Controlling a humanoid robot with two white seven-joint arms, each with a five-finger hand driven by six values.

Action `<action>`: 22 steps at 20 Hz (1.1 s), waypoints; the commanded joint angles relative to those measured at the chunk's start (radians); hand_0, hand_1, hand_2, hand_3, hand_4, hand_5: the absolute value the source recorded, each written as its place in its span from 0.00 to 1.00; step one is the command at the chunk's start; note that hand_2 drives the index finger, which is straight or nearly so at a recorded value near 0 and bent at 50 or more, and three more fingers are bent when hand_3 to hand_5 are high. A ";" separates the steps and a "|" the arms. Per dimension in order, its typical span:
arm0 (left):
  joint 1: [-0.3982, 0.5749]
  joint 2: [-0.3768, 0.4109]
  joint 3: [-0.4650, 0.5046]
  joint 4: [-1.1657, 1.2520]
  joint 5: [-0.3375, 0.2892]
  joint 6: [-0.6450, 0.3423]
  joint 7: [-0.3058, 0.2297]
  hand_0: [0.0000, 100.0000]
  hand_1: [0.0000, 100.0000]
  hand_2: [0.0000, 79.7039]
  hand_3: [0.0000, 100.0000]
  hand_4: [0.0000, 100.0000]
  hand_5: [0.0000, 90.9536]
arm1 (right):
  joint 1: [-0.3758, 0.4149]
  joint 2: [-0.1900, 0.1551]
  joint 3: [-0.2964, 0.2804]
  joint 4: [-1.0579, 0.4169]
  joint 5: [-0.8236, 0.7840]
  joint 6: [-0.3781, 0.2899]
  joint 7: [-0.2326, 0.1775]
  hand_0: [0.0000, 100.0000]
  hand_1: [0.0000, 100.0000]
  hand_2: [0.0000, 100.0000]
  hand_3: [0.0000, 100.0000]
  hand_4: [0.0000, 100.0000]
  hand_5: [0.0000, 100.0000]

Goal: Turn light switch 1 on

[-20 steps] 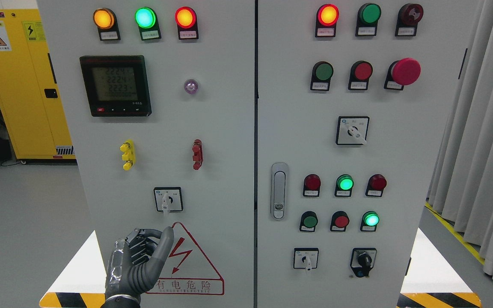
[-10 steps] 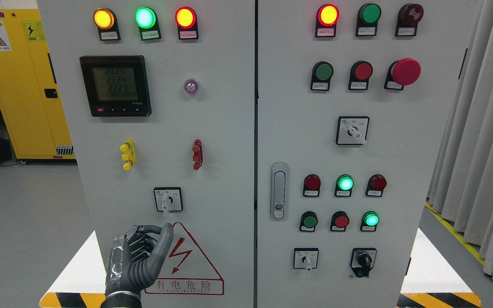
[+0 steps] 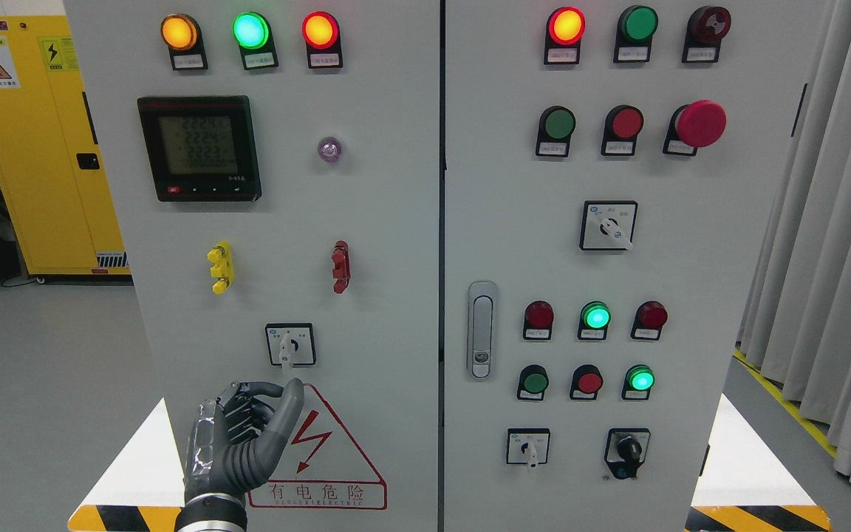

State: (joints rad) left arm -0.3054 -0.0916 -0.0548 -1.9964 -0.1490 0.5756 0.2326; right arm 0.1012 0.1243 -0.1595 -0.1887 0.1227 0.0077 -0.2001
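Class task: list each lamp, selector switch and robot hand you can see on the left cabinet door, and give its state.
orange lamp: lit
green lamp: lit
red lamp: lit
violet lamp: dim glow
selector switch: knob pointing straight down
left hand: fingers curled, holding nothing, just below the switch

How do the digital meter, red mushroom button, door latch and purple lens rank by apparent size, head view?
Largest to smallest:
1. digital meter
2. door latch
3. red mushroom button, close to the latch in area, so that pair is unsure
4. purple lens
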 commanded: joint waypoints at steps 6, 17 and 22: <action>-0.040 -0.004 0.004 0.008 0.000 0.041 0.001 0.17 0.60 0.67 0.85 0.88 0.97 | 0.000 0.000 0.000 0.000 0.000 0.000 -0.001 0.00 0.50 0.04 0.00 0.00 0.00; -0.055 -0.004 0.004 0.013 -0.001 0.055 0.002 0.17 0.60 0.68 0.85 0.88 0.97 | 0.000 0.000 0.000 0.000 0.000 0.000 0.001 0.00 0.50 0.04 0.00 0.00 0.00; -0.066 -0.004 0.004 0.024 -0.001 0.058 0.007 0.17 0.60 0.68 0.85 0.88 0.97 | 0.000 0.000 0.000 0.000 0.000 0.000 0.001 0.00 0.50 0.04 0.00 0.00 0.00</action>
State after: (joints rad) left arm -0.3605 -0.0943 -0.0512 -1.9845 -0.1499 0.6312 0.2352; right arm 0.1012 0.1243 -0.1595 -0.1887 0.1227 0.0077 -0.2002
